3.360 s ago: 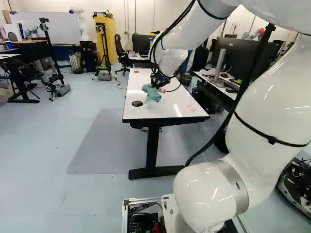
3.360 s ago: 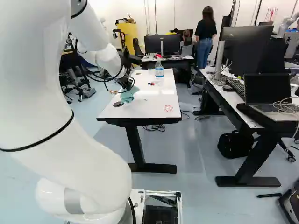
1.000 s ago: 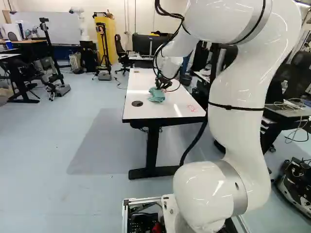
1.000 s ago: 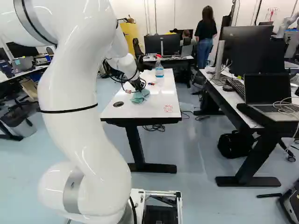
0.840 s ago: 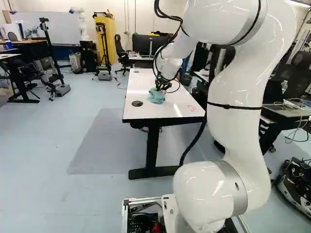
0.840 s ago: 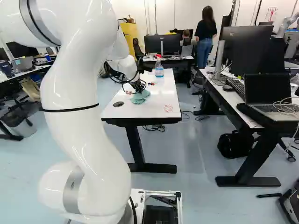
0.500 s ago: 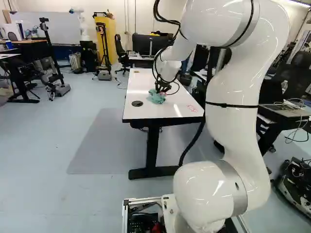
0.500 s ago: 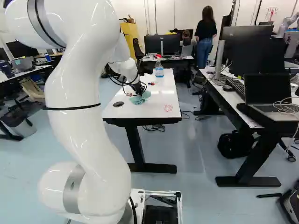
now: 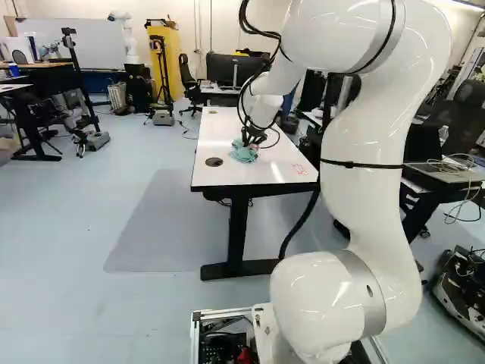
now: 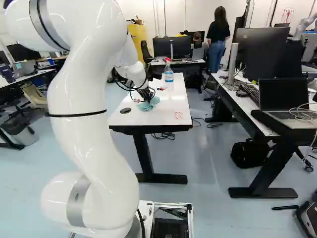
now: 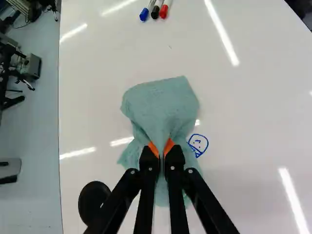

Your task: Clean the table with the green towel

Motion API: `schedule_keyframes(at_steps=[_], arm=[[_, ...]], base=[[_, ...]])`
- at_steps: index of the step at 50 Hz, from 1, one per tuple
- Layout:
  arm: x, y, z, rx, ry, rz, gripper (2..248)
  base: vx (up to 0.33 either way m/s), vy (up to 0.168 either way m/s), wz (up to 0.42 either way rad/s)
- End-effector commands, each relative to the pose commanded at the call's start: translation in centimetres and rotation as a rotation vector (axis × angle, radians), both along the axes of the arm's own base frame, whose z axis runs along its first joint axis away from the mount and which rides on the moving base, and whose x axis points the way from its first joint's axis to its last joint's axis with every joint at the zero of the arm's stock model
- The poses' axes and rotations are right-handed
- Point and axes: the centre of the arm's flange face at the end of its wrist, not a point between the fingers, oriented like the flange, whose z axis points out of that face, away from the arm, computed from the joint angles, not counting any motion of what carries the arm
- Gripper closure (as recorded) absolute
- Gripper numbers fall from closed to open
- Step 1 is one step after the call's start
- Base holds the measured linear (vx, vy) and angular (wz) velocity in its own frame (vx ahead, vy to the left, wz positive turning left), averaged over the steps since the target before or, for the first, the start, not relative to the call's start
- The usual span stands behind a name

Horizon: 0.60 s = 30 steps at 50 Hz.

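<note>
The white arm (image 9: pixel 364 212) rose from its lowest joint (image 9: pixel 326 303) on the near side of the table (image 9: pixel 265 173), bent high, and reached forward over it. Above the table, the gripper (image 9: pixel 247 142) slanted downward, black fingers (image 11: pixel 148 168) nearly together, orange pads (image 11: pixel 168 146) facing.

White table (image 9: pixel 220 173): towel (image 11: pixel 163 105) on it hides part of the blue drawing (image 11: pixel 198 143), wrist view cuts off the markers' (image 11: pixel 155 11) far ends, and the red scribble (image 10: pixel 178 115) at the table's near end is too small to make out. Spray bottle (image 10: pixel 169 77) on the table is hidden by the arm (image 9: pixel 364 136) in the left base view; above the table, base views crop the arm's upper part.
</note>
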Motion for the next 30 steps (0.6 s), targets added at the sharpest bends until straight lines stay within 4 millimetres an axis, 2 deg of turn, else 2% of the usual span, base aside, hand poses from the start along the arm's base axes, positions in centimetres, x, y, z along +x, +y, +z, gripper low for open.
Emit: schedule_keyframes(at_steps=[30], arm=[[-0.51, 0.21, -0.32, 0.018, 0.066, 0.017, 220]], base=[[0.000, 0.000, 0.000]])
